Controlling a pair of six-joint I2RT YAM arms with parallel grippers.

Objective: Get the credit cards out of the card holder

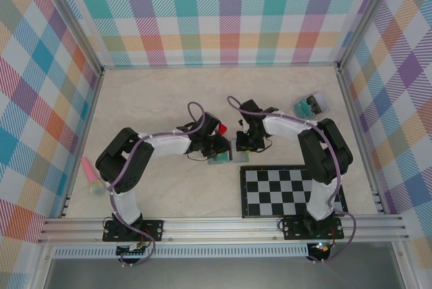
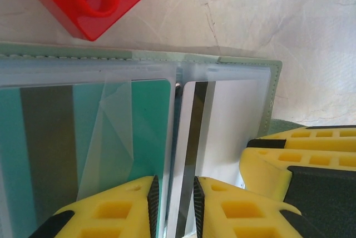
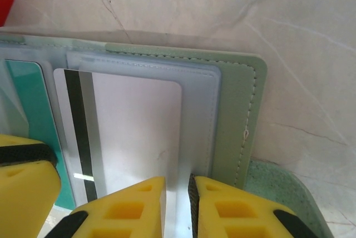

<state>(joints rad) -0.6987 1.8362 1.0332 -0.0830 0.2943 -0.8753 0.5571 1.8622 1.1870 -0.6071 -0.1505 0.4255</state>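
Observation:
The sage-green card holder (image 1: 223, 159) lies open on the table between both arms. Its clear sleeves hold a teal card (image 2: 144, 115) and a white card (image 2: 233, 121) with a black stripe. My left gripper (image 2: 173, 207) points down at the fold, its jaws closed to a narrow gap on the striped left edge of the white card. My right gripper (image 3: 178, 207) is part open over the clear sleeve beside the white card (image 3: 139, 132), just inside the green cover (image 3: 236, 115). In the top view the left gripper (image 1: 219, 150) and right gripper (image 1: 243, 144) nearly touch.
A red block (image 1: 221, 129) sits just behind the holder, close to the left gripper. A checkerboard (image 1: 290, 191) lies at the front right, a clear box with teal contents (image 1: 310, 104) at the back right, and a pink object (image 1: 92, 175) at the left edge.

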